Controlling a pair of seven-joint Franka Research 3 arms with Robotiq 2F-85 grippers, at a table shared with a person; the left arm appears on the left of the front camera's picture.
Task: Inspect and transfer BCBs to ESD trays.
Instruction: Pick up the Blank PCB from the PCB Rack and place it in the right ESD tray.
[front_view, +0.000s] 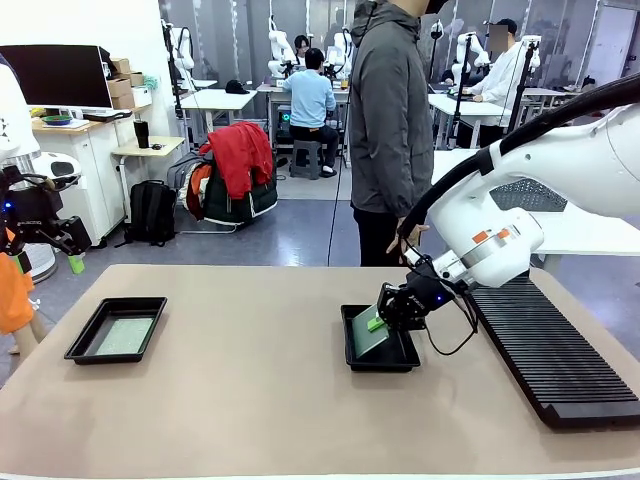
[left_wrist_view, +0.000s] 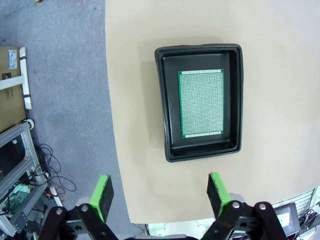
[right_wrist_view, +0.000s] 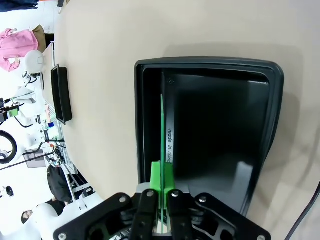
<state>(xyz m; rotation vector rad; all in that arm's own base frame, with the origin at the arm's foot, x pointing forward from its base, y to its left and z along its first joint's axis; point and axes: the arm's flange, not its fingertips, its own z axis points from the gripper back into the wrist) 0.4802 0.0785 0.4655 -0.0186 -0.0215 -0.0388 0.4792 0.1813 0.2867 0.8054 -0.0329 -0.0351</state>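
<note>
**Right arm lowers a board into a tray.** At the shared table (front_view: 250, 400), my right gripper (front_view: 405, 305) is clamped tight on the upper edge of 1 BCB (front_view: 371, 330). Its 2 green pads press against the board's faces with no gap between them. The board stands tilted, its lower end down inside the right ESD tray (front_view: 380, 366). That tray sits near the table's middle, just beside the long black ribbed rack (front_view: 550, 350) on my right. From my right wrist the board appears edge-on, a thin green line running close along the tray wall at the picture's left. Whether its lower edge touches the tray floor I cannot tell.

My left gripper (left_wrist_view: 160, 194) hangs raised off the table's left side, jaws spread wide and holding nothing. From my left wrist I look straight down on the left ESD tray (left_wrist_view: 200, 48), which lies near the table's left edge, well apart from the other tray. A second BCB (left_wrist_view: 201, 102) lies flat on its floor, pale speckled green face up, squared with the walls and inside the rim all round.

A person (front_view: 390, 110) in a grey jacket stands at the far side of the table behind the right tray, 1 hand (front_view: 412, 232) down at the side, near my right arm.
</note>
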